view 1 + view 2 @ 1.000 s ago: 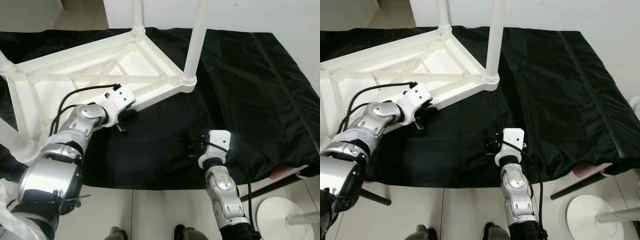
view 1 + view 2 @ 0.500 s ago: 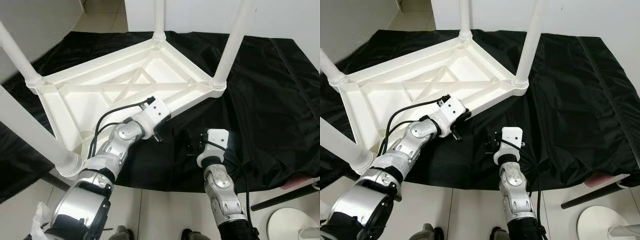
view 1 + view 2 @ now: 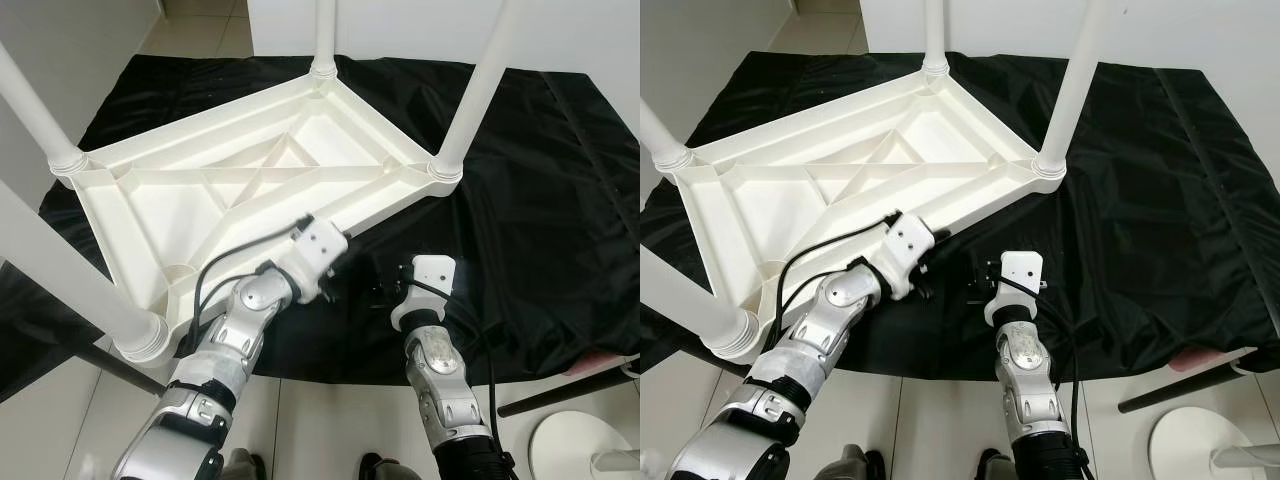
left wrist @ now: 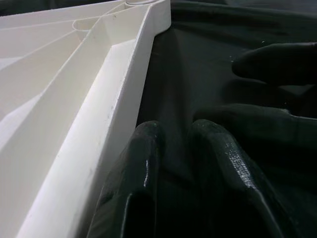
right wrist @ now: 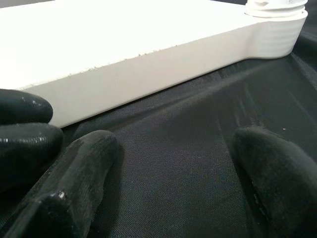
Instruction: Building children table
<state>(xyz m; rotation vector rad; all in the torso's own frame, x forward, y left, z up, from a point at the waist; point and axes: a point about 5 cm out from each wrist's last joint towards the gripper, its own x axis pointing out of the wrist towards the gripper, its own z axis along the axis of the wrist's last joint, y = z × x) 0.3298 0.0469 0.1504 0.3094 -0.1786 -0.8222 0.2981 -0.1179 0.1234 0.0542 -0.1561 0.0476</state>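
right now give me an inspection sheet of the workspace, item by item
surface: black cloth spread on a worktable.
job's things: white children's table upside down on the cloth, four legs fitted, pointing up.
clutter: white round base and dark rod at the robot's right.
grippers: left gripper partly open, beside the table's near edge; right gripper open, low over the cloth.
cables: black cable on the left arm.
surroundings: white wall.
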